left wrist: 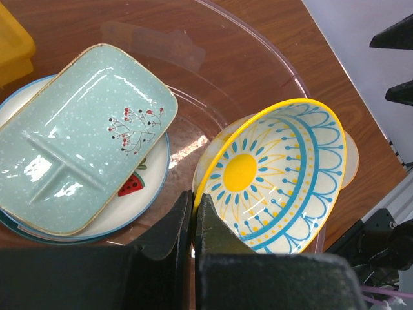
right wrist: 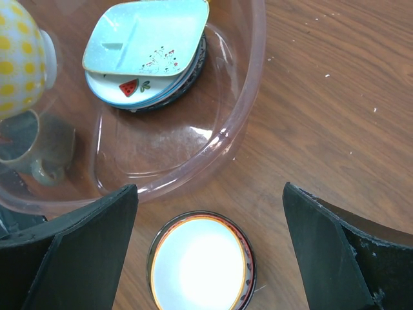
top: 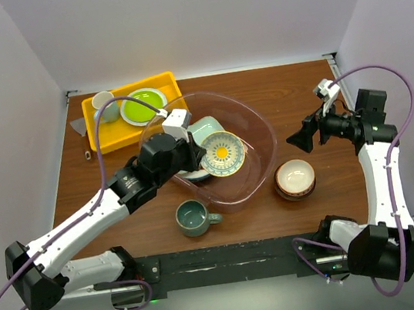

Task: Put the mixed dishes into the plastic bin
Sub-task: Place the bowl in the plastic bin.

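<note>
My left gripper (top: 191, 154) (left wrist: 193, 201) is shut on the rim of a yellow patterned bowl (top: 222, 153) (left wrist: 277, 174), which tilts over the middle of the clear plastic bin (top: 259, 128) (left wrist: 271, 51) (right wrist: 255, 84). In the bin's left part, a pale-green divided tray (top: 205, 130) (left wrist: 77, 135) (right wrist: 148, 35) lies on white plates (left wrist: 145, 187) (right wrist: 129, 90) with a watermelon mark. On the table right of the bin sits a reddish-brown bowl (top: 295, 178) (right wrist: 201, 265). My right gripper (top: 302, 139) (right wrist: 208, 194) hovers open above it. A grey-green mug (top: 194, 217) stands in front of the bin.
A yellow tray (top: 107, 139) at the back left holds a lime-green plate (top: 143, 106) and a pale mug (top: 104, 105). White walls enclose the table on three sides.
</note>
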Robot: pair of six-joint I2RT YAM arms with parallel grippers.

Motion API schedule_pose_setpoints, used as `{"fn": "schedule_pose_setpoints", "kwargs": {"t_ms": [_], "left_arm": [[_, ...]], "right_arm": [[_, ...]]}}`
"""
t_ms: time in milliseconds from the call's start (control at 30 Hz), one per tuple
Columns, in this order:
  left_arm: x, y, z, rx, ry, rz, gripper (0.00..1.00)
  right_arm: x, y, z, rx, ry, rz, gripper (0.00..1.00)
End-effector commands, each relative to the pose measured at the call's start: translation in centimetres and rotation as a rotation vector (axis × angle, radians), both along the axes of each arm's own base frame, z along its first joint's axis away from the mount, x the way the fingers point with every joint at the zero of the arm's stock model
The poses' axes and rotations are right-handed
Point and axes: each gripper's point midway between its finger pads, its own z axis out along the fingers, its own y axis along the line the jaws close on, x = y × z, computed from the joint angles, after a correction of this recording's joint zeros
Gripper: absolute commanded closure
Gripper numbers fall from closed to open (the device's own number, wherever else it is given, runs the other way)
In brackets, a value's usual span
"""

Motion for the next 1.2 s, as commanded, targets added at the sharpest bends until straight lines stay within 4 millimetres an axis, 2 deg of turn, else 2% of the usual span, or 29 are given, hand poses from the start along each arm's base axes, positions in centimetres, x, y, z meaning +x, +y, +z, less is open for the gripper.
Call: {"fn": "schedule_pose_setpoints", "kwargs": {"t_ms": [0,1167], "left_arm": [[0.7,-1.2,1.9,-0.065,-0.061,-0.028,1.0],[0.5,-3.7,-2.5,-0.031,0.021,-0.119,1.0]], "right_arm": [[0.0,0.3,1.3,0.008,-0.069,0.02,0.02],[-0.1,0.3,1.0,0.016,-0.06,0.023,0.02]]}}
